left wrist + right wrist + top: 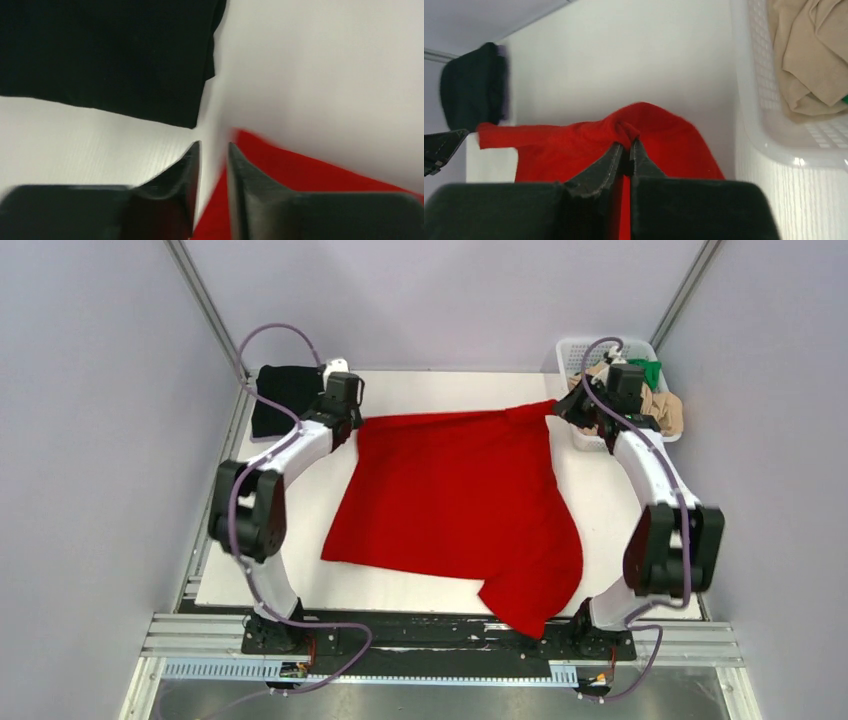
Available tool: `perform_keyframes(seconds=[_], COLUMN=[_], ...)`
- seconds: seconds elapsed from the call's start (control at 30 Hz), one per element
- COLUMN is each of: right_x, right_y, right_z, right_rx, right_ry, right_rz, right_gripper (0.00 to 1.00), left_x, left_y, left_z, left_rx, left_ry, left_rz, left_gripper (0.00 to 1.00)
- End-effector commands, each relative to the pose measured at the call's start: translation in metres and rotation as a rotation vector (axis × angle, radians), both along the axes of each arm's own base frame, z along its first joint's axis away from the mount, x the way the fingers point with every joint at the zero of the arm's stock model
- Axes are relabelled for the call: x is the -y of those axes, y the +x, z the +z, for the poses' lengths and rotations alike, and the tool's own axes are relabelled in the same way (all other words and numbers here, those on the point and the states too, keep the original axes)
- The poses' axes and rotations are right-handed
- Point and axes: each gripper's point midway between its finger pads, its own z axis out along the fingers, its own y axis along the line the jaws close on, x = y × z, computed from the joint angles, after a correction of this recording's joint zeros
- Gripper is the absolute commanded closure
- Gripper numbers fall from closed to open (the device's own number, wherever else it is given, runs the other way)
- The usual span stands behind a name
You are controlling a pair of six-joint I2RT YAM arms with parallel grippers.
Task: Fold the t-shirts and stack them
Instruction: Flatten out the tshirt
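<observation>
Across the middle of the white worktop (592, 492) lies the red shirt (450, 490), spread mostly flat. Its near right part reaches past the worktop's near edge. Both arms reach to the shirt's far edge, one at each far corner.

The right fingers (610, 159) are pressed together on a bunched fold of the red cloth, lifting that corner just beside the white basket (572, 348). The basket holds a crumpled beige shirt (665, 405) and a green shirt (650, 370).

The left fingers (186, 170) stand with a narrow gap at the shirt's far left corner. Red shows low in that gap, but the blur hides whether they grip it. Just beyond them, the black shirt (283, 395) lies folded at the far left corner.
</observation>
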Motion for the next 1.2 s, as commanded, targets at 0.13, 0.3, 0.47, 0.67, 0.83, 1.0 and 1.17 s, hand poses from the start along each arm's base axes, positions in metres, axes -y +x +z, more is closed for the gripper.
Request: perform_keyframes(seconds=[0.13,0.3,0.47,0.67,0.83,1.0,1.17], right_x=[-0.010,-0.019,-0.024,-0.042,-0.045,-0.037,-0.035], right_y=[0.111,0.093,0.018,-0.110,-0.168,-0.163,-0.125], right_z=[-0.042,-0.043,-0.069,-0.148,-0.197,-0.224,-0.247], right_rx=[-0.048,-0.082,-0.216,-0.492,-0.654,-0.721,-0.757], right_ry=[-0.121,-0.178,-0.070,0.048,0.069,0.024,-0.028], right_rz=[0.010,-0.021,-0.065,-0.080,-0.087,-0.129,-0.120], right_gripper=[0.41,0.00,0.00,0.00,0.00,0.00,0.00], left_x=[-0.003,0.013,0.038,0.103,0.119,0.111,0.089], left_y=[0.084,0.070,0.013,-0.102,-0.146,-0.149,-0.140], left_z=[0.001,0.026,0.016,-0.040,-0.086,-0.123,-0.150], left_rx=[0.037,0.025,-0.068,-0.258,-0.378,-0.450,-0.497], left_ry=[-0.022,-0.083,-0.208,-0.365,-0.445,-0.428,-0.494], left_rz=[0.038,-0.052,-0.192,-0.456,-0.503,-0.451,-0.345], left_gripper=[0.02,0.00,0.00,0.00,0.00,0.00,0.00])
